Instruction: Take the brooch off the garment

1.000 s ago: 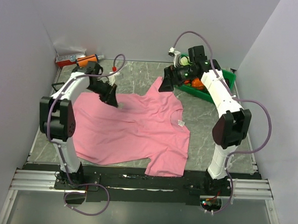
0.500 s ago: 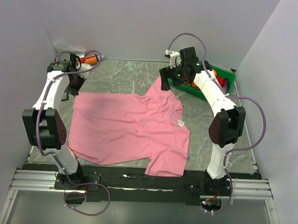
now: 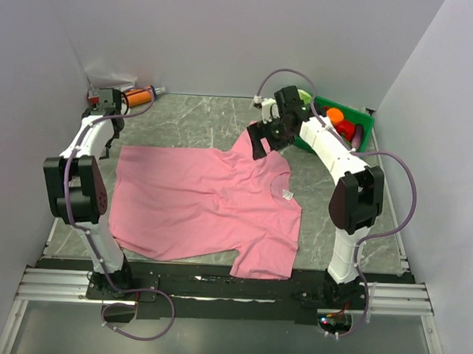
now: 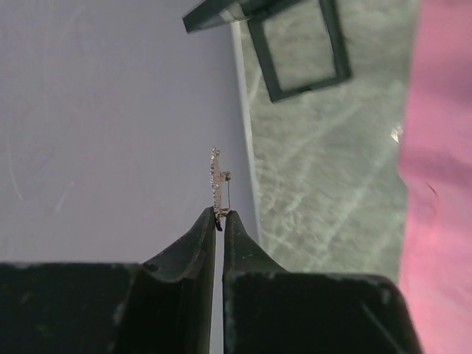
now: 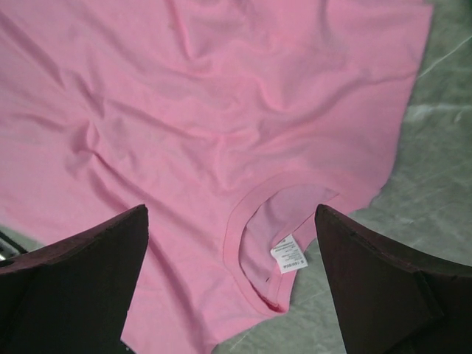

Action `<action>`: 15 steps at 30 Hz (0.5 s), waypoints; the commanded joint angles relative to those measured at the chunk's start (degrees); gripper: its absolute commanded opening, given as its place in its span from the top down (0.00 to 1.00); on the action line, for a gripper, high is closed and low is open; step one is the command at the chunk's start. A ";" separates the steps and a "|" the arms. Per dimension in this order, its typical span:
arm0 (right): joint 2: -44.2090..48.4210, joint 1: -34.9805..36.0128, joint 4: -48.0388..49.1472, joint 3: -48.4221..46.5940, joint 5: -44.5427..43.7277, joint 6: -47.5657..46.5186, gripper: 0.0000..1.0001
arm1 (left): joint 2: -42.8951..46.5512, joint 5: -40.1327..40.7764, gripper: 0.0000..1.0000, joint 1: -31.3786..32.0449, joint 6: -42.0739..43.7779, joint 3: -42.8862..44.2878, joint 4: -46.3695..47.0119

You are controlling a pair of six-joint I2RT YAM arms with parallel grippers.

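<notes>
The brooch [image 4: 217,179] was pinched in the tips of the left gripper [image 4: 220,219], near the far left corner of the table [image 3: 207,124], apart from the shirt [image 3: 203,199]. The pink shirt lay flat in the middle of the table. The right gripper [image 5: 231,221] hung spread wide over the shirt's neck.

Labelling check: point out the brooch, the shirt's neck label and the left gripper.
brooch [image 4: 216,181]: left wrist view, middle of its silvery bar.
neck label [image 5: 287,255]: right wrist view, centre of the tag.
left gripper [image 4: 220,214]: left wrist view, between its fingertips.
</notes>
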State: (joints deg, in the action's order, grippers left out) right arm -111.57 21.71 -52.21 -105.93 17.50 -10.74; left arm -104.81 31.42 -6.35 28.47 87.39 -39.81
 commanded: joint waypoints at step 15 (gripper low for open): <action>3.11 -0.36 -3.52 5.20 -0.27 -4.81 0.00 | -13.57 7.25 0.99 -0.95 5.72 5.50 11.95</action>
State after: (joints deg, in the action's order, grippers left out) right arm -111.55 21.71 -55.13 -101.84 18.46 -13.96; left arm -116.88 36.36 -7.05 32.49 90.13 -31.22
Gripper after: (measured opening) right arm 0.997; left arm 0.102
